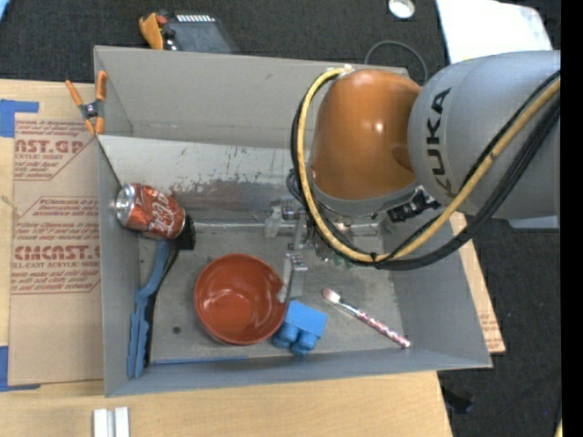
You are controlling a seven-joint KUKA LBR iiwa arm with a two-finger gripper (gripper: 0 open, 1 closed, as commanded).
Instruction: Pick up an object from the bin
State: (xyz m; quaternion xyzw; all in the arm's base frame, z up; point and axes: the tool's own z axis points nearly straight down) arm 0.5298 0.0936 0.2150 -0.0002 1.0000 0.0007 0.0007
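Observation:
My gripper (293,264) hangs low in the middle of the bin, under the orange wrist cover, right at the right rim of a red-orange bowl (235,300). The bowl stands upright on the bin floor and has nothing in it. A blue toy block (301,327) lies against the bowl's lower right side, just below the gripper. A pink-handled toothbrush (366,318) lies slanted to the right of the block.
A crushed red soda can (150,211) lies at the left by the back wall. Below it, a blue long-handled brush (148,299) runs along the left wall. The arm and its cables cover the bin's right back part.

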